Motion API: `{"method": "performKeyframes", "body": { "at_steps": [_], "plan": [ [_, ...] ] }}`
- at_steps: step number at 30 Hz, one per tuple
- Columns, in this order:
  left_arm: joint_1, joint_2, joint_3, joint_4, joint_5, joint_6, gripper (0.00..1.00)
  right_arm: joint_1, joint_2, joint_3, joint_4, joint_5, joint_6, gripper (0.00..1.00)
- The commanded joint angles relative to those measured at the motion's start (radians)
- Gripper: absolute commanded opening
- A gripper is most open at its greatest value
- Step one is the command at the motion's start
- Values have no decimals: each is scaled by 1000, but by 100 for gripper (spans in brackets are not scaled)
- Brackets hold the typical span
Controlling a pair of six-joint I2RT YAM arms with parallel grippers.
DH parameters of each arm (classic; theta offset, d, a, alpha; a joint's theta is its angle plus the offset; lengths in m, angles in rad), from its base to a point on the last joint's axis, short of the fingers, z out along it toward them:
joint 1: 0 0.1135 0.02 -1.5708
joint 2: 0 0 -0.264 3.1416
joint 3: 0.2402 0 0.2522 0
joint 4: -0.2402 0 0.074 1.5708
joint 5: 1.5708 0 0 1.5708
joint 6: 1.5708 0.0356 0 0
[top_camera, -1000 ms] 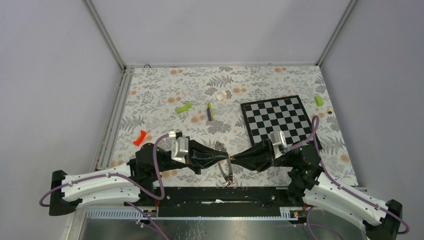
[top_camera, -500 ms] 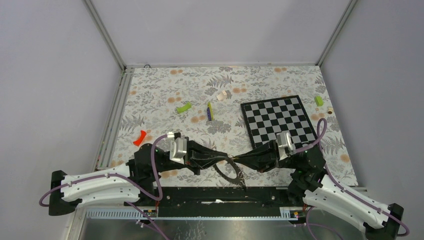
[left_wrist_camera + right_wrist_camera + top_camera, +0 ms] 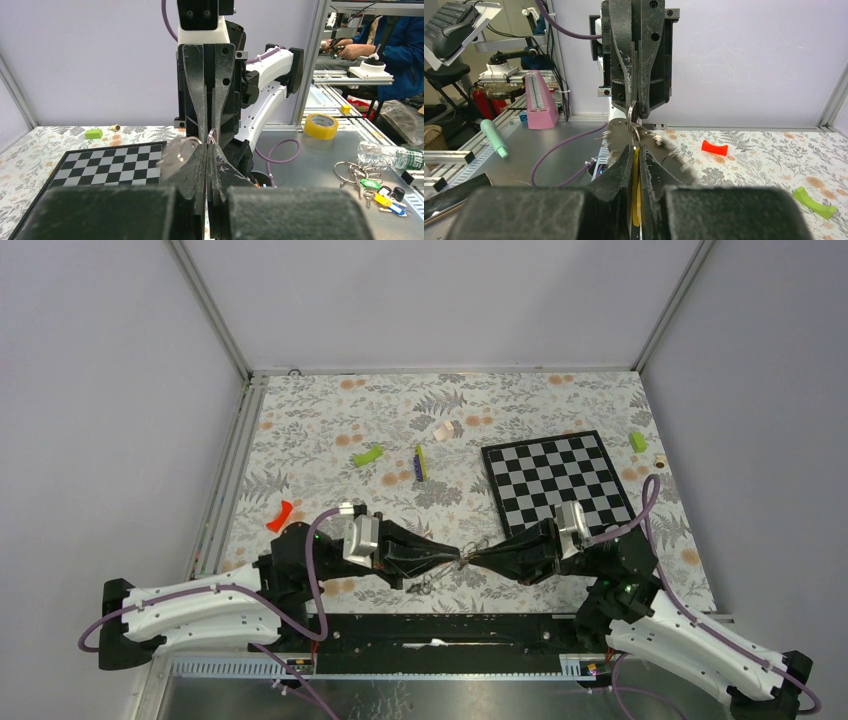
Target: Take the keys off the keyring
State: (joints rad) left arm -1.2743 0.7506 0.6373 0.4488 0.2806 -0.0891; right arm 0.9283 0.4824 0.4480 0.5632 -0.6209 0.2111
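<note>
My two grippers meet tip to tip high over the near middle of the floral table. The left gripper [image 3: 458, 557] [image 3: 206, 147] is shut on a thin metal edge of the keyring [image 3: 428, 582], which swings in a blur below and left of the tips [image 3: 176, 150]. Seen edge-on, the ring [image 3: 632, 111] stands between the left fingers in the right wrist view. The right gripper [image 3: 473, 558] [image 3: 634, 147] is shut on a yellow-tagged key [image 3: 636, 175] pinched flat between its pads. The other keys are blurred and I cannot tell them apart.
A checkered board [image 3: 555, 480] lies at the right behind the right arm. Lime-green blocks [image 3: 367, 455] [image 3: 637, 441], a thin yellow-green and purple stick [image 3: 420, 462], a red piece [image 3: 279, 515] and a beige object [image 3: 446, 429] are scattered farther back. The table's near rail [image 3: 440, 625] runs just below the grippers.
The ring hung straight down below the meeting tips a second ago; it has swung out and up to the left, blurred. The right jaws have closed tighter and shifted slightly right.
</note>
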Motion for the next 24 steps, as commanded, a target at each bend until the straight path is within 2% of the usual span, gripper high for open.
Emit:
{"method": "performKeyframes", "body": {
  "at_steps": [1,15,24],
  "plan": [
    [0,6,51,4,42,19,0,1,5,85,-24,0,-2,2],
    [0,6,56,-48,24,47,0,2,48,160,-66,-69,110,2],
    [0,-8,59,-57,17,55,0,1,19,153,-114,-54,100,3]
  ]
}}
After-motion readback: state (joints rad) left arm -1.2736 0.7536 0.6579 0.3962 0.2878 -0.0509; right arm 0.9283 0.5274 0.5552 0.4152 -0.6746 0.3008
